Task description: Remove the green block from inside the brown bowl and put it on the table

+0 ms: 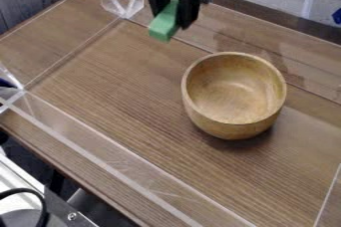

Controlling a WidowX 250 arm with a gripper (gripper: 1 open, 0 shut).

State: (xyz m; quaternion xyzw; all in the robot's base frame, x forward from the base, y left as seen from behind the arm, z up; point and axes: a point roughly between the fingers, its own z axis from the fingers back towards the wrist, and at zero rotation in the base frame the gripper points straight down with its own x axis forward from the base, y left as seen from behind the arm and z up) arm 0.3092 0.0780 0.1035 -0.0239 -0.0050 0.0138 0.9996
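The black gripper (172, 10) pinches the green block (164, 24) up in the air – well apart from the brown bowl (234, 96) on the table (107, 92).

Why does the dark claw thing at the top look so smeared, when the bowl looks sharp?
In the camera view, the gripper and its green block are motion-blurred; the brown bowl is crisp; glare streaks the clear plastic walls.
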